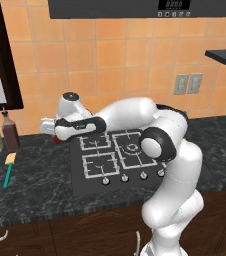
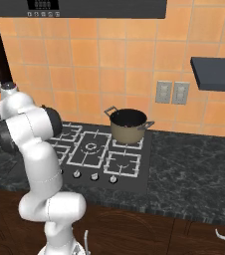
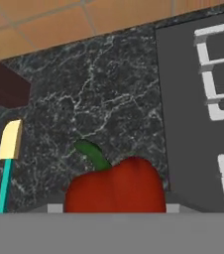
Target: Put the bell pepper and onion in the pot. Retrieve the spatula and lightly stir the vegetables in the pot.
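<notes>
Bell pepper [image 3: 115, 186] sits low between the end effector [image 3: 115, 208] fingers beside the stove [image 3: 193, 124], apparently gripped for transfer. Pot [image 2: 128, 125] waits on the rear burner; spatula [image 1: 8, 169] lies ready on the worktop [image 1: 35, 180].

Wall [image 1: 110, 50] is orange-tan square tile with pale grout; a double grey outlet plate [image 1: 188, 83] sits on it at right; dark range hood [image 1: 145, 7] with a small display overhead. Tabletop [image 1: 30, 182] is black marble with white veining; inset black cooktop [image 1: 116, 159] has five white-grated burners and a row of knobs [image 1: 133, 177] along its front edge. Dark brown wood cabinet fronts [image 2: 149, 231] below, with pale curved handles. Dark-framed window [image 1: 0, 55] at far left; two bottles [image 1: 0, 131] stand under it, one olive, one dark red-brown. Dark shelf [image 2: 216, 73] juts from the wall at right. Lighting is flat and even.
</notes>
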You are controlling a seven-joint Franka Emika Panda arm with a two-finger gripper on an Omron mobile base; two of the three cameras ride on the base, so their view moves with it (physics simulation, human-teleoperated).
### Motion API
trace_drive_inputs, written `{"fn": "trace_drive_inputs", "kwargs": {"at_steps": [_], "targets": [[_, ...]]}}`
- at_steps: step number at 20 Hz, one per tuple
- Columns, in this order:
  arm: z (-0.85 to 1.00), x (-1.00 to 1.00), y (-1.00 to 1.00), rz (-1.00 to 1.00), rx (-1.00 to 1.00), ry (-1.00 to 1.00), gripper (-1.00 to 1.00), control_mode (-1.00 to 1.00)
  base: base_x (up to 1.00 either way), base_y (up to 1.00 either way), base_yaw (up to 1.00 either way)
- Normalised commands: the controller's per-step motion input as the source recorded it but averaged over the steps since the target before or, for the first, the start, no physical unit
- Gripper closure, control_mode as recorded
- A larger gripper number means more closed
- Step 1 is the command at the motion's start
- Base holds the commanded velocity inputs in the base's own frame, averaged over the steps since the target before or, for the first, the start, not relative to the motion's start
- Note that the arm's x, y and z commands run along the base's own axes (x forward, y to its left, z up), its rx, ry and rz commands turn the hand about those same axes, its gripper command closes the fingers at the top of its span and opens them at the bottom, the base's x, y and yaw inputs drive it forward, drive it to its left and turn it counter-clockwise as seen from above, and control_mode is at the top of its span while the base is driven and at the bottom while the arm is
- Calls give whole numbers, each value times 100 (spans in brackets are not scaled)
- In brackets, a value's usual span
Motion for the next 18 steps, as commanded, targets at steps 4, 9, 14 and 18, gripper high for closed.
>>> {"fn": "trace_drive_inputs", "kwargs": {"at_steps": [4,9,14,18], "targets": [[2,62,-100,-9,0,8,100,-100,0,0,0],[17,27,-100,-7,0,0,100,-100,0,0,0],[15,-1,-100,1,-3,-8,100,-100,0,0,0],[33,-7,-100,5,0,-22,100,-100,0,0,0]]}}
